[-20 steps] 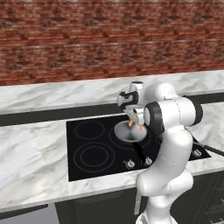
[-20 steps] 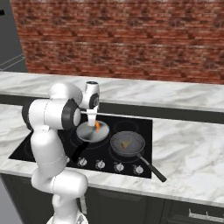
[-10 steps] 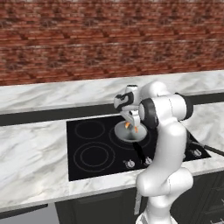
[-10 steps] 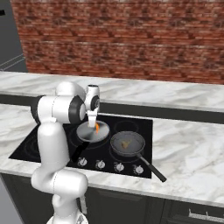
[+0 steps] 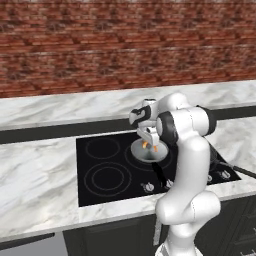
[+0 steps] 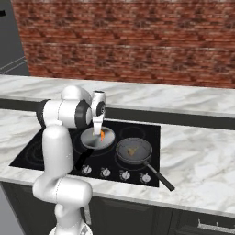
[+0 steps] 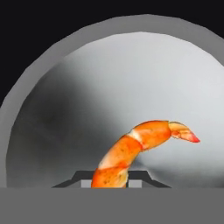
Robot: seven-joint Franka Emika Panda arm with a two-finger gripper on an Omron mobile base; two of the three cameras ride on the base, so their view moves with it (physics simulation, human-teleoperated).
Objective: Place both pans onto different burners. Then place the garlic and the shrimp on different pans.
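**Operator:** Below the jaws, what lies on the cooktop, largest item first?

**Technician:** Directly beneath the jaws sits the silver pan, on a burner. Off to the far side from the arm's base sits the darker pan, well apart from the jaws, with the garlic inside it. Smallest is the shrimp, clamped at its thicker body end between the jaws and hanging over the silver pan's interior.

**Operator:** Step in hand?

**Technician:** Judged from this layout, both pans are placed and the garlic is delivered. The shrimp placement is the final step and is not yet complete.

**Operator:** Next move?

**Technician:** A short descent, then release, so the shrimp lands inside the rim.

**Operator:** Arm pose?

**Technician:** The elbow is raised and the forearm reaches forward; the gripper points straight down over the silver pan.
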